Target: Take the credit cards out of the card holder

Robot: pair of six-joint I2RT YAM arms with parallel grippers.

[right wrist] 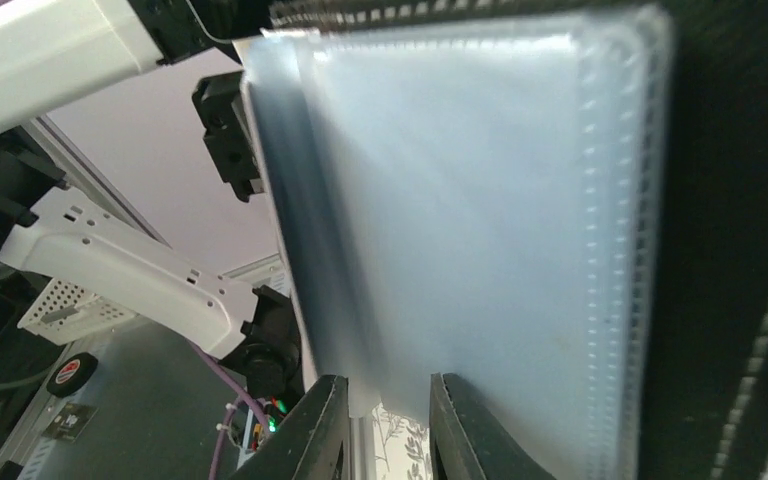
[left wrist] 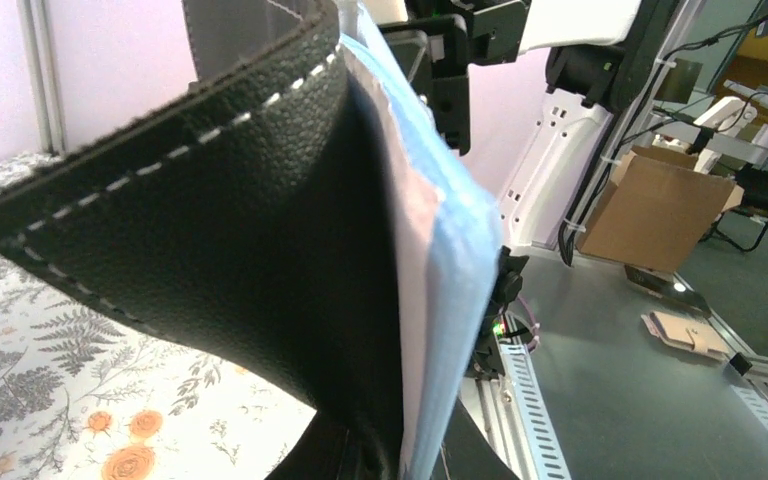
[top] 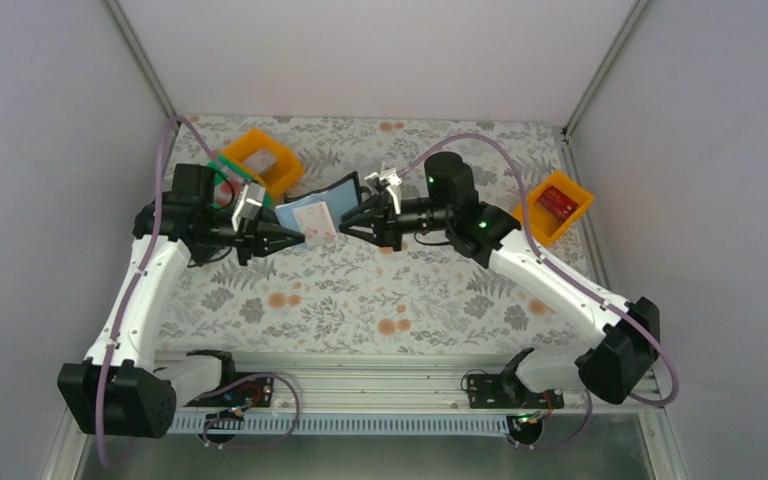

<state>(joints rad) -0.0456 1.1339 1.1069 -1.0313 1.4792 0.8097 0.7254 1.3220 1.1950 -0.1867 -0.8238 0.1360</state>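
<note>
I see the card holder (top: 317,213) held open in the air over the table (top: 380,300). My left gripper (top: 298,238) is pinched tight on its 8 o'clock edge, though up close the card holder hides those fingers. My right gripper (top: 350,225) comes in from 3 o'clock. Its fingers (right wrist: 322,430) stand a little apart around the clear pocket (right wrist: 460,200) edge, and I cannot tell if they touch. A red card (top: 558,203) lies in the orange bin (top: 537,218) far out at 3 o'clock. The pocket is blurry, but from above I can make out a white card with pink print inside.
</note>
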